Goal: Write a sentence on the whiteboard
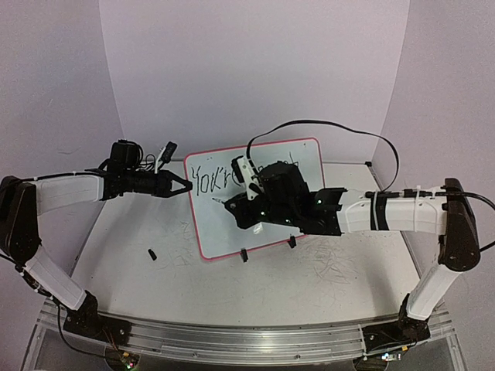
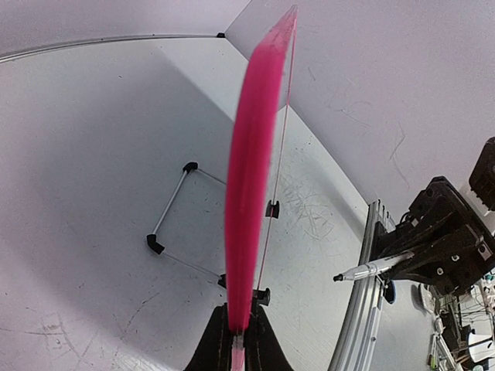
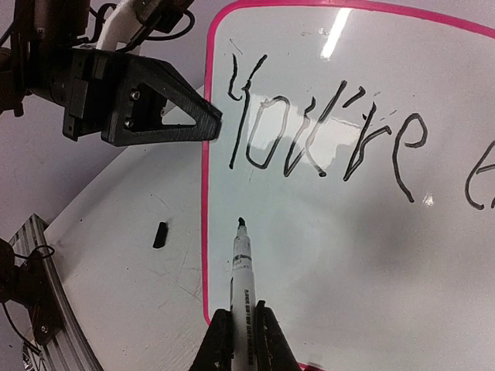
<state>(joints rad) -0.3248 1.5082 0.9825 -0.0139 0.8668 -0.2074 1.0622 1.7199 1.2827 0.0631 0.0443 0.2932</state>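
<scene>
Left pincer (image 1: 186,186) pinches the pink-rimmed whiteboard (image 3: 348,255). Right pincer (image 3: 242,332) pinches a marker (image 3: 241,267); the black handwritten sentence (image 3: 325,143) starts "You're" beyond it.

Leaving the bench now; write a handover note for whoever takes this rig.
Left gripper: shut on the left rim of the whiteboard.
Right gripper: shut on the marker, tip at the board under the "Y".
Done: the sentence has "You're"; the rest of that line is hidden behind the right arm.
Left: the lower line, blank.
</scene>
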